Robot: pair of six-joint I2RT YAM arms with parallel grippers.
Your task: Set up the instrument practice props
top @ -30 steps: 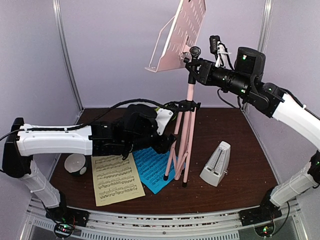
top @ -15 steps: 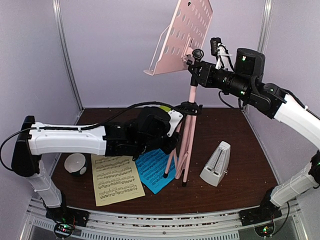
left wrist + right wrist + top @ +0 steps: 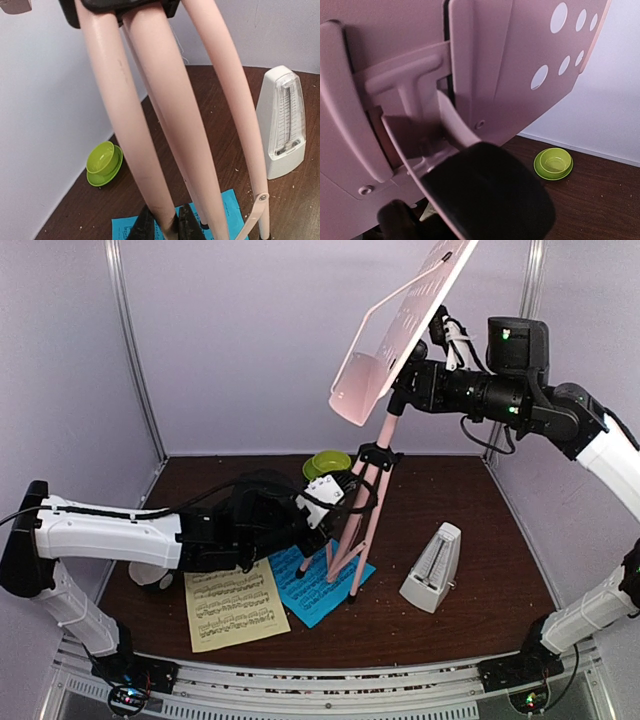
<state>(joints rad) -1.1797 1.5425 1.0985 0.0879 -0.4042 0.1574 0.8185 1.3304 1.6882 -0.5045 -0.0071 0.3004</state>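
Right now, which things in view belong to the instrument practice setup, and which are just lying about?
Job: pink music stand, blue sheet-music page, pale-yellow sheet-music page, white metronome.
Lying about: green bowl on saucer, small white-and-black cup.

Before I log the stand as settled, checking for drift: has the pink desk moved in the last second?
Yes. The pink music stand's desk has tipped up and rightward, its top edge now closer to the right wall post.
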